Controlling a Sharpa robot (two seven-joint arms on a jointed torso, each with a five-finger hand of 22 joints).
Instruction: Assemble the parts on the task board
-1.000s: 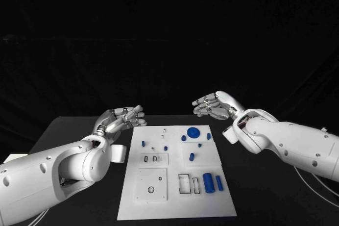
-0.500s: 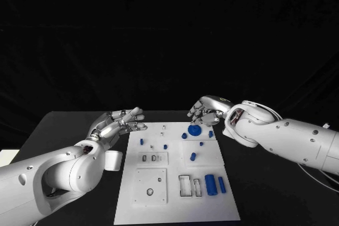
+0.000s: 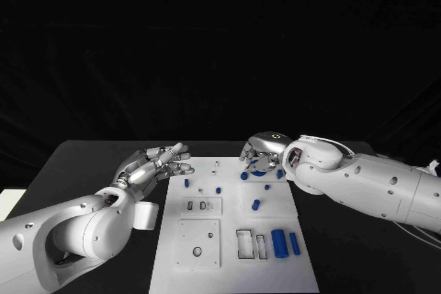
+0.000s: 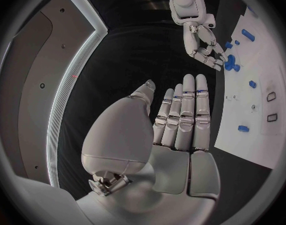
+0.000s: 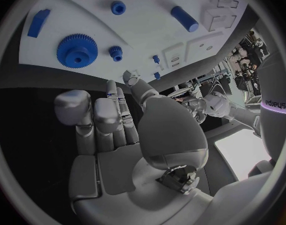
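Blue gear (image 5: pixel 77 50) below right hand (image 3: pixel 264 155); left hand (image 3: pixel 151 166) open beside task board (image 3: pixel 230 262).

Your left hand (image 3: pixel 156 164) is flat with its fingers straight and close together, holding nothing. Your right hand (image 3: pixel 262 155) points down with its fingers a little bent, also holding nothing.

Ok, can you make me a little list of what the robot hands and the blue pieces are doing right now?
Left hand: open, fingers side by side, holding nothing, hovering by the left edge of the task board.
Right hand: fingers pointing down over the board's far end, just above the big blue gear; holding nothing that I can see.
Big blue gear: lying flat on the board.
Small blue gear: beside the big gear.
Blue cylinder: lying near the board's front right.
Table: black.
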